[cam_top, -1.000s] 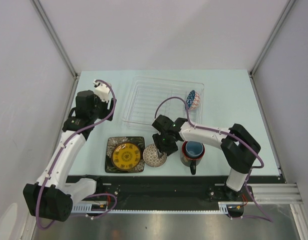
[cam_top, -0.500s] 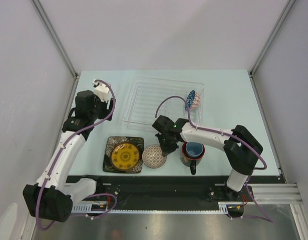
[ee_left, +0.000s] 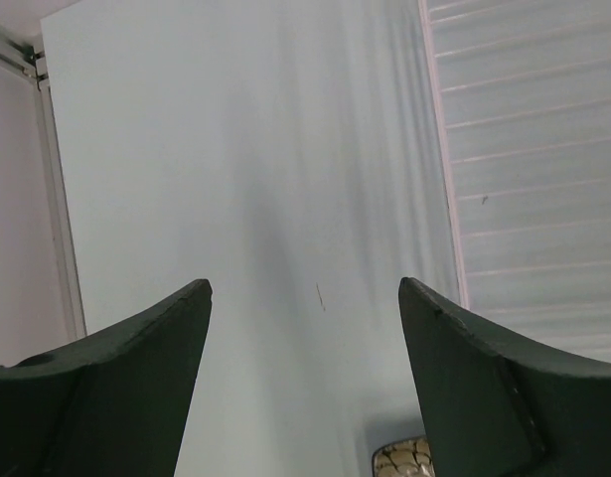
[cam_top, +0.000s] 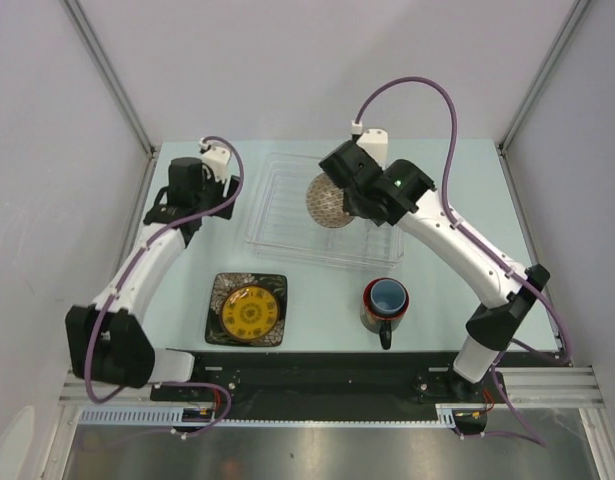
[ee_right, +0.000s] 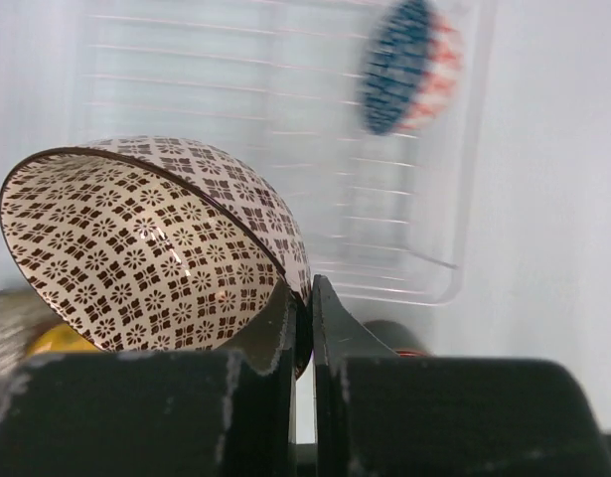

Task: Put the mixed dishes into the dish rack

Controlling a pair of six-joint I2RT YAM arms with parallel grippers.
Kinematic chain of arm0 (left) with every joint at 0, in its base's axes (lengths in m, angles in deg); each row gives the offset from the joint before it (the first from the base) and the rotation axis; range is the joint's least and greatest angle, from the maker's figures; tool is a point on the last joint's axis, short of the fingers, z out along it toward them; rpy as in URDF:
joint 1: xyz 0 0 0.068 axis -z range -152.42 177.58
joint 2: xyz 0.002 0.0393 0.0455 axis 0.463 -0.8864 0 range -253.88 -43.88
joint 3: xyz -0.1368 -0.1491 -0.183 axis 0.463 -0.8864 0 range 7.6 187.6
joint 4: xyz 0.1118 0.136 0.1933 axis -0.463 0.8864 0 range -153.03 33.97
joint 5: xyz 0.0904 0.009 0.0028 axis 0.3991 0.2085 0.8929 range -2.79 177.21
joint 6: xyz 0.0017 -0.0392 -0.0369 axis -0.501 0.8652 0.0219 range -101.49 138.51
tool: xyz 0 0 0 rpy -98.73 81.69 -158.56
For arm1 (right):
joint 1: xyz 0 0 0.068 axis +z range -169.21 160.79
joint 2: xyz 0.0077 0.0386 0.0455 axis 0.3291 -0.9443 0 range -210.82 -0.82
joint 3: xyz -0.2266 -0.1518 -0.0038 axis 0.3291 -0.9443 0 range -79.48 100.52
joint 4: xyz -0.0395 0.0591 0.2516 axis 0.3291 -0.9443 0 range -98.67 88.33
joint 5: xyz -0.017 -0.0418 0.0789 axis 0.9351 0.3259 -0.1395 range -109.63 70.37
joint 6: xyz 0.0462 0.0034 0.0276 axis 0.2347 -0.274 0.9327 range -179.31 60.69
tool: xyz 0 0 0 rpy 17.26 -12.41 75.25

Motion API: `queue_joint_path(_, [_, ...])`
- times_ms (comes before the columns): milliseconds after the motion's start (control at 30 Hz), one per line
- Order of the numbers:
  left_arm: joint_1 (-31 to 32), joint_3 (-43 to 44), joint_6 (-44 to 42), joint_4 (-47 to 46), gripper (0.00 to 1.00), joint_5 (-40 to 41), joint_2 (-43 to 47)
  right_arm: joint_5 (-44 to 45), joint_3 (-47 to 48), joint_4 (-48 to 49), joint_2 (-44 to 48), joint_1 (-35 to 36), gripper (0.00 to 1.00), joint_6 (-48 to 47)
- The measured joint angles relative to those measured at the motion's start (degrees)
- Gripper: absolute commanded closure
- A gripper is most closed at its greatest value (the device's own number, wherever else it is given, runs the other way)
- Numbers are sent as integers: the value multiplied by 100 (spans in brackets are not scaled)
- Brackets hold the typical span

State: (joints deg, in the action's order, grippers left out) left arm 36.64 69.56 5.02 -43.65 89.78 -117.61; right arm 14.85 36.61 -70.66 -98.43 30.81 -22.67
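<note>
My right gripper [cam_top: 343, 200] is shut on the rim of the speckled beige bowl [cam_top: 327, 203] and holds it tilted on its side above the clear dish rack [cam_top: 277, 215]. The right wrist view shows the fingers [ee_right: 285, 318] pinching the bowl's rim [ee_right: 136, 248]. It also shows the rack [ee_right: 235, 60] and the blue-white patterned bowl [ee_right: 409, 65] standing in its far corner. The small yellow plate [cam_top: 251, 310] lies on the black square plate [cam_top: 219, 325]. The light blue cup [cam_top: 388, 296] sits inside the dark mug [cam_top: 379, 320]. My left gripper [cam_top: 183, 212] is open and empty over the bare table.
The left wrist view shows the rack's edge [ee_left: 524, 149] on the right, the table's left rail [ee_left: 57, 199], and a corner of the black plate [ee_left: 404, 459] below. White walls close in the table on three sides.
My right arm has lifted the speckled bowl from beside the black plate and carried it back over the rack. My left arm has moved slightly toward the back.
</note>
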Motion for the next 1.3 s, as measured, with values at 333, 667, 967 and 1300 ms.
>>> queue_joint_path(333, [0,1075,149,-229,19,35,-1316,1049,-1086,-861,-726,-1003,100,389])
queue_joint_path(667, [0,1078,144,-319,19,144,-1451,1530,-1506,-863,-717,-1104,100,372])
queue_joint_path(967, [-28,1078,146,-498,19,155,-1696,1596,-1751,-791,-992,-1071,100,267])
queue_joint_path(1300, [-374,925,138,-811,20,291,-1836,2046,-1707,-826,-1349,-909,100,48])
